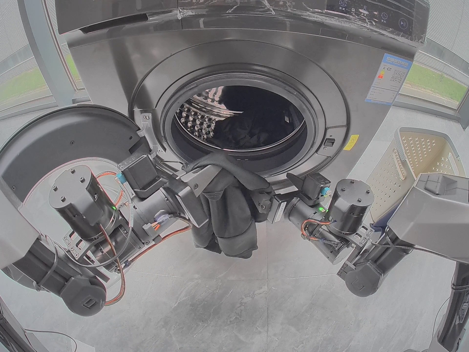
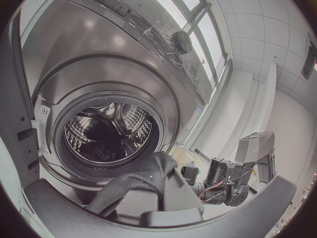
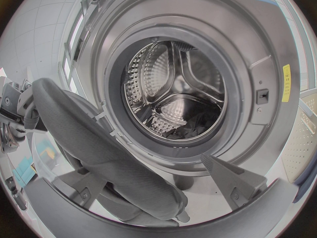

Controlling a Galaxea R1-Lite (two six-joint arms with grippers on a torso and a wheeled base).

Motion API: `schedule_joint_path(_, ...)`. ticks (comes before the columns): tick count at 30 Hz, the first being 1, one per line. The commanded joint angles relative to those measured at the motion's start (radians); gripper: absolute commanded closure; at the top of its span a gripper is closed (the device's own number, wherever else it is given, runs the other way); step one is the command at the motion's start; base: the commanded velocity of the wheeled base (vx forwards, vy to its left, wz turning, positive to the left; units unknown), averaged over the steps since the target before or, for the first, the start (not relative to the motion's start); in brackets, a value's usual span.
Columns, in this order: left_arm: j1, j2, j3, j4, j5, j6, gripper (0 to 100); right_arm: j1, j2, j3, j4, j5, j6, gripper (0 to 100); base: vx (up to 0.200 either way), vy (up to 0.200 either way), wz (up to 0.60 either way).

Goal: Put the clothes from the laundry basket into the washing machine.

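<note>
The right gripper (image 1: pixel 264 200) is seen with its jaws standing apart, the dark garment (image 1: pixel 227 216) draped over one finger rather than pinched. The left gripper (image 1: pixel 198 191) is wrapped in the same cloth, and whether it is clamped cannot be told. In the head view the garment is slung between the two, its top edge running from 9 to 3 o'clock and its bulk hanging toward 6 o'clock. The drum opening (image 1: pixel 239 118) of the washing machine (image 1: pixel 122 69) lies at 12 o'clock from both grippers, just beyond the cloth, with both arms about equally near, so a push toward 12 o'clock is judged to be needed. Dark clothes (image 1: pixel 254 128) are seen inside. The door (image 1: pixel 63 138) stands open at 9 o'clock, the laundry basket (image 1: pixel 386 174) at 3 o'clock.
</note>
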Motion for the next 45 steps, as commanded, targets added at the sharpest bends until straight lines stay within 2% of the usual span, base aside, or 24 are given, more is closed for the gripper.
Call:
schedule_joint_path(1,-0.002,-0.003,0.001,-0.001,0.0,-0.001,100,-0.02,-0.007,0.004,-0.001,0.003,-0.001,0,0.0,0.0,0.0)
schedule_joint_path(5,-0.004,-0.001,0.001,-0.001,0.0,-0.001,100,-0.011,-0.001,0.002,-0.003,0.003,-0.001,0,0.0,0.0,0.0)
schedule_joint_path(13,-0.005,0.0,0.0,-0.001,0.0,-0.001,100,0.061,0.024,-0.001,-0.003,0.004,-0.002,0,0.0,0.0,0.0)
schedule_joint_path(19,-0.005,-0.001,0.0,-0.001,0.0,0.001,100,0.079,0.085,-0.007,-0.01,0.003,-0.002,0,0.0,0.0,0.0)
schedule_joint_path(28,-0.005,0.0,0.001,-0.001,0.0,0.001,100,0.082,0.106,-0.084,-0.013,0.003,-0.001,0,0.0,0.0,0.0)
schedule_joint_path(39,-0.005,0.009,0.009,-0.001,0.0,0.002,100,0.082,0.073,-0.087,-0.016,0.001,0.002,0,0.0,0.0,0.0)
schedule_joint_path(40,-0.004,0.009,0.009,-0.001,0.0,0.002,100,0.082,0.073,-0.09,-0.018,0.001,0.004,100,0.0,0.0,0.0)
schedule_joint_path(45,0.001,0.016,0.009,-0.001,0.0,0.001,100,0.078,0.033,-0.084,-0.018,0.003,0.004,100,0.0,0.0,0.0)
